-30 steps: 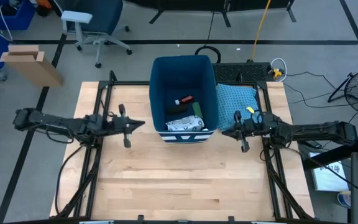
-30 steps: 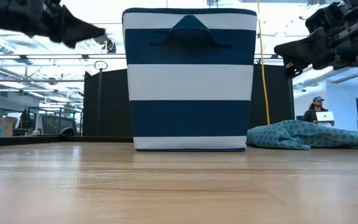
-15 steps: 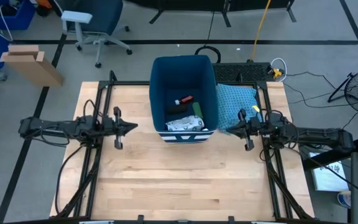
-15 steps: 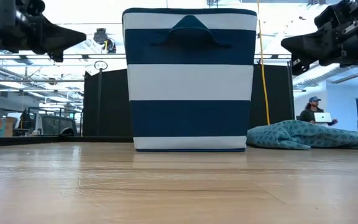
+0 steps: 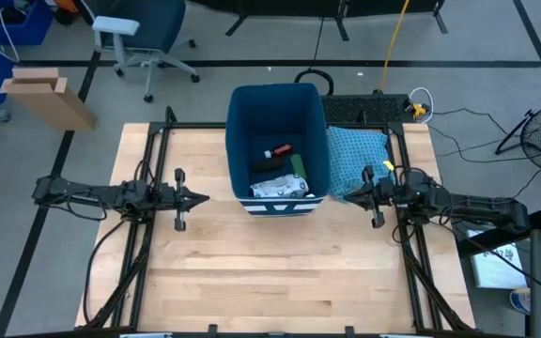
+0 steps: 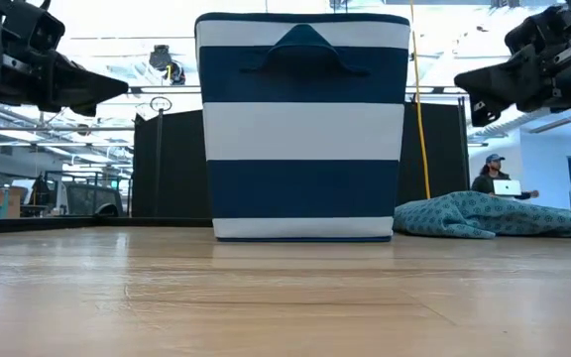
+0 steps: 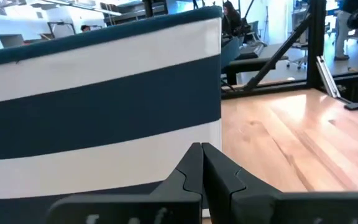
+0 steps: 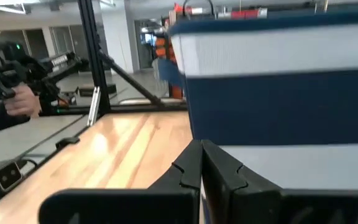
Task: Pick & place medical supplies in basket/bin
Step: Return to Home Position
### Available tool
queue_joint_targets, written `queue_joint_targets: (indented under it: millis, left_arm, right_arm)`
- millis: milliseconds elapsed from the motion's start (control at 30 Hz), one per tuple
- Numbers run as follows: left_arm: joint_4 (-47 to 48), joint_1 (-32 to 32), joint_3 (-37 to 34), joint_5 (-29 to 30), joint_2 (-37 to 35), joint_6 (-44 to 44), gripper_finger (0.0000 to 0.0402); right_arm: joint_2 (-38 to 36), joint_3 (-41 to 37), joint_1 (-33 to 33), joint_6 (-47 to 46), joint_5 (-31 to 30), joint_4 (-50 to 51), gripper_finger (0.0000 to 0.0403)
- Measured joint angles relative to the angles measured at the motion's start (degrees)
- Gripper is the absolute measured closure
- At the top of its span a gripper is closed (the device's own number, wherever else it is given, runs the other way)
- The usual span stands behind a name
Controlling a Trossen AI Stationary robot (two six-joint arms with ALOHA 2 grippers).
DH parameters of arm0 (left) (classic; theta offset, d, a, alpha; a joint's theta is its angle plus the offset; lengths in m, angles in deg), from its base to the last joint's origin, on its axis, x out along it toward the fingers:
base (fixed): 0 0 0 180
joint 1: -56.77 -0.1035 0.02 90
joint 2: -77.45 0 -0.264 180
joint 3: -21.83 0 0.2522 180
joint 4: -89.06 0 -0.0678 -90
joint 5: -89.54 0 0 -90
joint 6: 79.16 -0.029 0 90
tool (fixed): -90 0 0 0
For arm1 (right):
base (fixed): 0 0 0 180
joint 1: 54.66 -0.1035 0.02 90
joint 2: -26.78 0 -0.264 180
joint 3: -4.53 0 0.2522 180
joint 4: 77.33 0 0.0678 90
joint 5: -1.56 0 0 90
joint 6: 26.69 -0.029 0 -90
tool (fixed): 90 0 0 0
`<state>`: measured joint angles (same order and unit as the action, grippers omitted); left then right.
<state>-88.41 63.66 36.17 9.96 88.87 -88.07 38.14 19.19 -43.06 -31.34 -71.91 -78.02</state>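
Observation:
The dark blue bin (image 5: 277,99) with its white-and-blue striped front (image 6: 303,129) stands at the table's middle, toward the far edge. Inside it lie a small red item (image 5: 281,149), a dark green box (image 5: 298,163) and a white packet with print (image 5: 280,188). No orange bottle shows. My left gripper (image 5: 203,197) hovers left of the bin, shut and empty, pointing at the bin's side (image 7: 104,106). My right gripper (image 5: 347,195) hovers right of the bin, shut and empty, its tips (image 8: 201,147) facing the striped wall.
A light blue patterned cloth (image 5: 357,155) lies on the table right of the bin, under my right gripper (image 6: 461,83). Bare wood table (image 5: 270,263) stretches toward the near edge. People sit in the room beyond (image 6: 494,178); a hand (image 8: 17,99) shows far off.
Both arms have drawn back from the bin: the left gripper toward the table's left edge and a little lower, the right gripper toward the right edge. The bin and its contents have stayed still.

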Motion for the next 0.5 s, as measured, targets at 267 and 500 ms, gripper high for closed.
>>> queue_joint_targets:
  millis: [267,500]
  left_arm:
    - [1.23,-0.02,0.00,-0.07,0.02,1.29,0.0401]
    - [0.98,-0.07,0.00,-0.04,0.08,3.36,0.0401]
  right_arm:
    - [-0.20,-0.04,0.00,0.38,-0.09,-0.24,0.0403]
    - [-0.19,-0.04,-0.02,0.82,-1.64,-0.77,0.0403]
